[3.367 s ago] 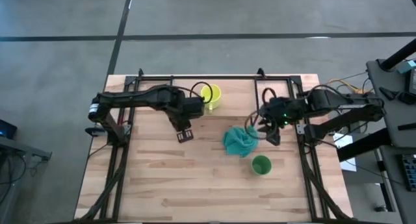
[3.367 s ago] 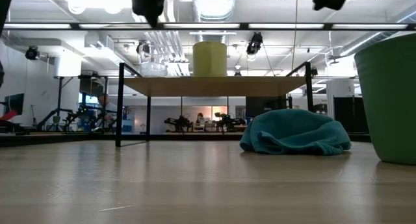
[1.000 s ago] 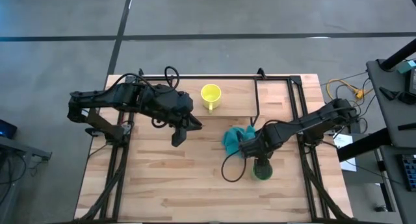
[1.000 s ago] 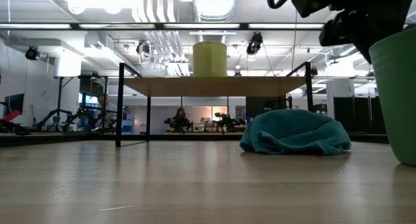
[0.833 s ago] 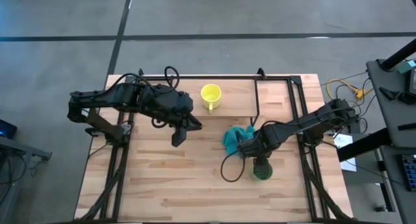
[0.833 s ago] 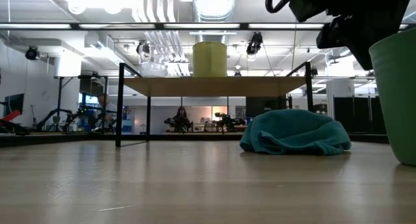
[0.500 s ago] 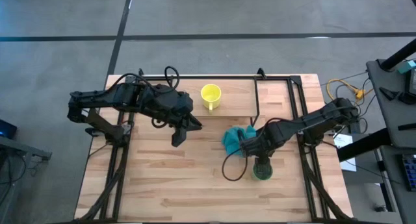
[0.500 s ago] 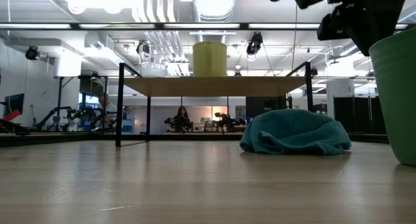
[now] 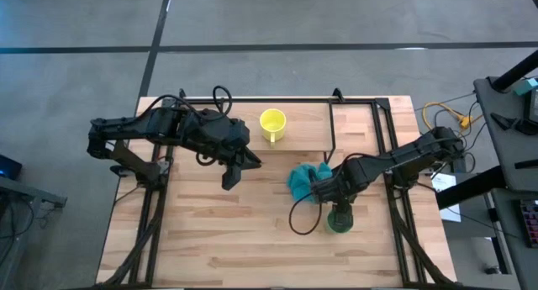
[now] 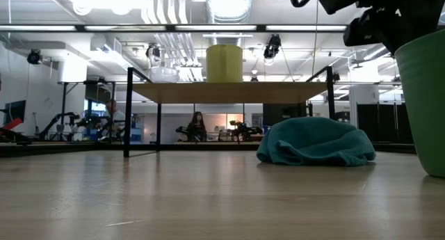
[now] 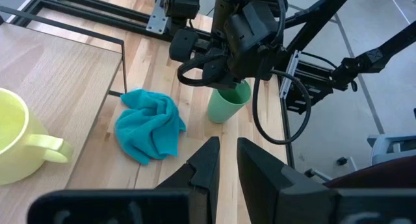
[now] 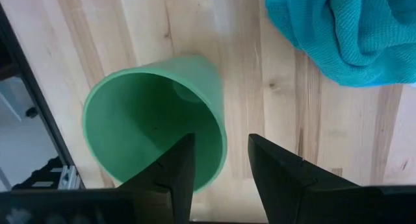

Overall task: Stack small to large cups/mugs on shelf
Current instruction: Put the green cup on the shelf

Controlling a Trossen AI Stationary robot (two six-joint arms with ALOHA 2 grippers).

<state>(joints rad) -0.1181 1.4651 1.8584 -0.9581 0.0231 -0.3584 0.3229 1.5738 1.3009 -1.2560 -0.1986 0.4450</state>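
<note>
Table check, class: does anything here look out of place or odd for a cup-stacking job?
Yes: a crumpled teal cloth lies on the table beside the green cup. It is no cup. Otherwise nothing looks spilled or tipped; the yellow mug stands upright on the shelf.

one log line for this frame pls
right hand: open, astride green cup rim, on table | left hand: empty, waiting above table | yellow mug: on shelf | teal cloth: beside cup

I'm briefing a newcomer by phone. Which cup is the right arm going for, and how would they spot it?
On the wooden tabletop, look toward the right side, beside the crumpled teal cloth. Under the right pincer, whose fingers straddle its rim, stands the green cup: plain and handleless, on the table, unlike the yellow mug on the shelf.
</note>
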